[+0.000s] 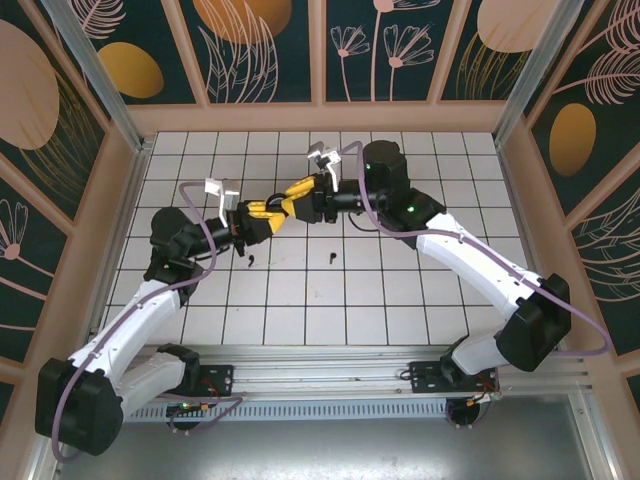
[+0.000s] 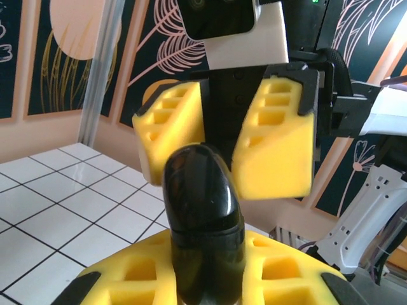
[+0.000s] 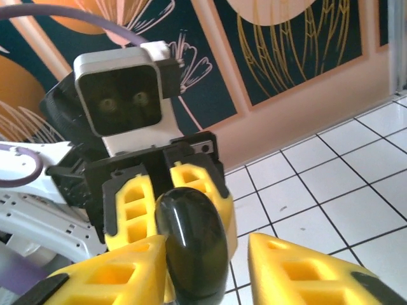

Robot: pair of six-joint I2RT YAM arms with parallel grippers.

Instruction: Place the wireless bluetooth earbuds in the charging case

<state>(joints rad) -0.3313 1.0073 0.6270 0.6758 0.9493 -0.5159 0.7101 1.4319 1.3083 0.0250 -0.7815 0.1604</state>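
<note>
my left hand (image 1: 270, 213) and right hand (image 1: 297, 194) meet fingertip to fingertip above the tabletop (image 1: 400, 300). between them is the glossy black charging case (image 2: 202, 216). the left hand is clamped narrow on it, its yellow fingers (image 2: 280, 273) pressed against the case's lower part. my right hand is parted around the case's other end: in the right wrist view one of its fingers (image 3: 121, 276) sits against the case and the other (image 3: 305, 273) stands clear of it. two black earbuds lie on the tiles below the hands, one (image 1: 251, 260) on the base side of the left hand, the other (image 1: 331, 261) on the base side of the right hand, well apart.
</note>
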